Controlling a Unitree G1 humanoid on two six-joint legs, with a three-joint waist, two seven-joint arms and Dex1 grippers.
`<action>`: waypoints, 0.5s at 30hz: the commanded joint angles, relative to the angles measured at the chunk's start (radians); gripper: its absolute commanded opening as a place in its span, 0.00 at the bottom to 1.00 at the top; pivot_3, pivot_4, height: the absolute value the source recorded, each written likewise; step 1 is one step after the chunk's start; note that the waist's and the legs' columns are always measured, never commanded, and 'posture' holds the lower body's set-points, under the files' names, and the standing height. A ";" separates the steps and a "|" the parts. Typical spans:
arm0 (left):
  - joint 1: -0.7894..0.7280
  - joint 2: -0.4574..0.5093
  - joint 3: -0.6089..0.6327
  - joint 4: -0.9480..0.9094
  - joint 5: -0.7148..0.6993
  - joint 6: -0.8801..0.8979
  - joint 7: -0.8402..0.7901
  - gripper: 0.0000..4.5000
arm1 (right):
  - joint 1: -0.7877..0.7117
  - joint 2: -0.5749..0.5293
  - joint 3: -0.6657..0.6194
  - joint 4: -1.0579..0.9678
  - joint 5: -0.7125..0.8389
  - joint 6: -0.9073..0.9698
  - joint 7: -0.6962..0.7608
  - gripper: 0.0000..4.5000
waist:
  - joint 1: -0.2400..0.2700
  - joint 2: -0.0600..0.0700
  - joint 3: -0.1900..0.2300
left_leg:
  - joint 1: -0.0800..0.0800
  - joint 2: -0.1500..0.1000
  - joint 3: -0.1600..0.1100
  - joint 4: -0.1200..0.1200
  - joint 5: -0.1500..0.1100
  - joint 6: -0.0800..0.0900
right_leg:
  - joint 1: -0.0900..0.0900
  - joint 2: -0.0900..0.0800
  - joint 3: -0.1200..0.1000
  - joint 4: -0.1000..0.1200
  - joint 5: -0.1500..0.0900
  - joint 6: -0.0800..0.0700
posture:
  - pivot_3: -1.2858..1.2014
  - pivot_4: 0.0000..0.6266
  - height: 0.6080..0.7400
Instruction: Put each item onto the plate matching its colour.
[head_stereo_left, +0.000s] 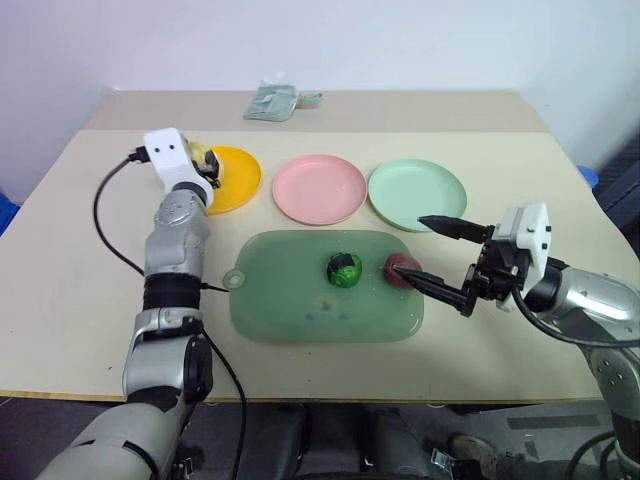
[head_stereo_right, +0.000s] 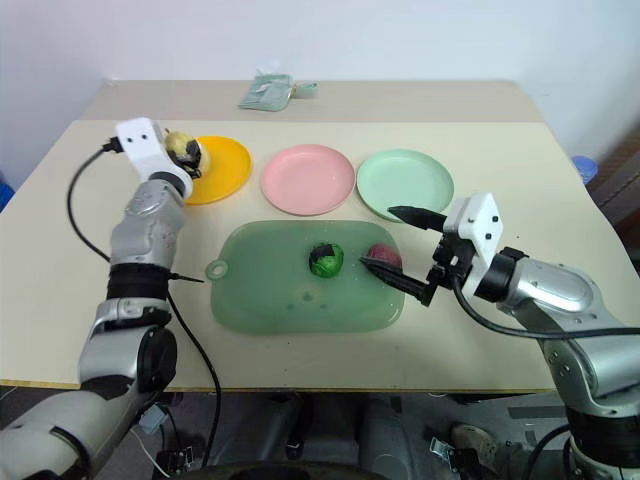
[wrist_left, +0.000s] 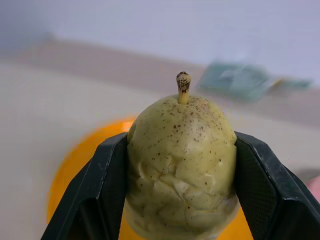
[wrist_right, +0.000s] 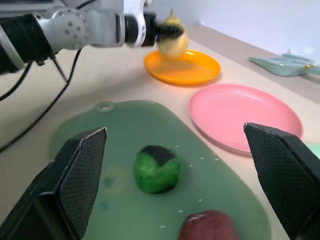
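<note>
Your beige table (head_stereo_left: 80, 300) meets a white wall; the green mat (head_stereo_left: 290, 300) carries the leafy ball (head_stereo_left: 345, 270) and maroon lump (head_stereo_left: 402, 268); pink plate (head_stereo_left: 319, 188) and mint plate (head_stereo_left: 417, 193) sit bare; left gripper (wrist_left: 180, 165) clamps the pear (wrist_left: 181, 160) over the yellow plate (head_stereo_left: 238, 178); right gripper (head_stereo_left: 440, 258) gapes.

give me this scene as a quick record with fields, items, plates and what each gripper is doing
pear: pale yellow pear clamped in left gripper, held above the yellow plate
green ball: green ball on the green mat
red lump: red lump on the mat, right of the ball
pink plate: pink plate bare
mint plate: mint plate bare
right gripper: right gripper open, by the red lump, holding nothing
</note>
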 joint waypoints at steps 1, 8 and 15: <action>-0.094 0.022 -0.017 0.167 0.059 -0.135 0.033 0.65 | -0.031 0.010 0.001 0.020 -0.020 -0.020 -0.008 1.00 | -0.001 0.000 0.000 | -0.002 0.000 0.000 0.002 0.000 0.000 | -0.002 0.000 0.000 0.001 0.000 0.000 | 0.52 0.24 1.00; -0.134 0.034 -0.013 0.290 0.059 -0.236 0.002 0.98 | -0.042 0.024 0.010 0.043 -0.046 -0.026 -0.014 1.00 | -0.003 -0.001 0.000 | -0.005 0.000 0.000 0.011 -0.001 0.001 | -0.002 0.000 0.000 0.005 0.001 0.001 | 0.52 0.24 1.00; 0.136 0.060 -0.009 -0.258 -0.094 -0.052 -0.220 0.98 | -0.084 0.047 0.070 0.030 -0.061 0.017 -0.040 1.00 | -0.031 0.000 0.000 | -0.005 -0.001 0.001 0.011 -0.001 0.002 | -0.004 0.000 0.001 0.008 0.001 0.001 | 0.52 0.24 1.00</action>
